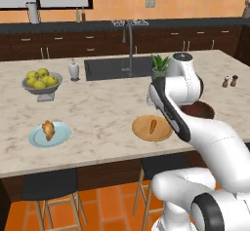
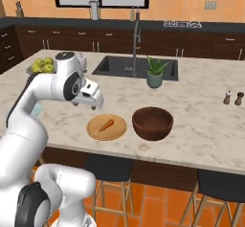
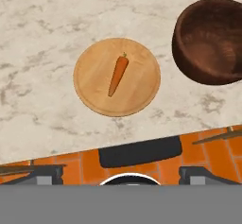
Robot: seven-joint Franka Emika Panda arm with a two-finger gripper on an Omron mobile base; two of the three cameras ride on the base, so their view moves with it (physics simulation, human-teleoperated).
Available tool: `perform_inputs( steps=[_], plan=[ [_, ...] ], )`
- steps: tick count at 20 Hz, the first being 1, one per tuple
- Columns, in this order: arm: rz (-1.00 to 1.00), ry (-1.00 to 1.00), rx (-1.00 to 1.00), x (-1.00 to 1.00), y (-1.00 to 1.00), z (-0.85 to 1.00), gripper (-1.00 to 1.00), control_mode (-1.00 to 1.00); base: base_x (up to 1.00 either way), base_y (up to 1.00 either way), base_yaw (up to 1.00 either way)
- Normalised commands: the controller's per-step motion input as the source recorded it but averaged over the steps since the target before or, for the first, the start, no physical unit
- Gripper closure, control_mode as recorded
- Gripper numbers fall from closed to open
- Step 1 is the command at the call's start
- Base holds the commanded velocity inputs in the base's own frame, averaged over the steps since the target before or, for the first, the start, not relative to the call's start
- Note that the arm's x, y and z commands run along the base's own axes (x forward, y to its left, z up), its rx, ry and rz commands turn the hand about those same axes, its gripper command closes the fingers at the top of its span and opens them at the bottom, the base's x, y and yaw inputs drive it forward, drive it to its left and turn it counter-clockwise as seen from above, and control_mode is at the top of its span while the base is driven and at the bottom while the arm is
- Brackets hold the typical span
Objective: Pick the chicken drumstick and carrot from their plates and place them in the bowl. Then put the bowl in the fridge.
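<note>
Base views flank arm, share wooden plate [image 1: 152, 128], hand view straight down

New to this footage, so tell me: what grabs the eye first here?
The small orange carrot lies on the round tan wooden plate near the counter's front edge, the glossy dark brown wooden bowl just beside it. Farther left, the golden-brown chicken drumstick sits on the pale blue plate.

Bowl [image 1: 199, 110] half hidden by arm in left view; cut off [image 3: 210, 41] in hand view.
</note>
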Motion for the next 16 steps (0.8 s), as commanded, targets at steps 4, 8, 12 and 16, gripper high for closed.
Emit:
perform_inputs(
  steps=[4, 8, 12, 16],
  plan=[
    [-0.20, 0.00, 0.00, 0.89, -0.06, -0.58, -1.00, -1.00, 0.00, 0.00, 0.00],
    [-0.06, 0.07, 0.04, 0.91, -0.24, -0.40, -1.00, -1.00, 0.00, 0.00, 0.00],
    [0.00, 0.05, 0.08, 0.81, -0.22, -0.35, -1.00, -1.00, 0.00, 0.00, 0.00],
    [0.00, 0.05, 0.13, 0.45, -0.02, -0.47, -1.00, -1.00, 0.00, 0.00, 0.00]
  ],
)
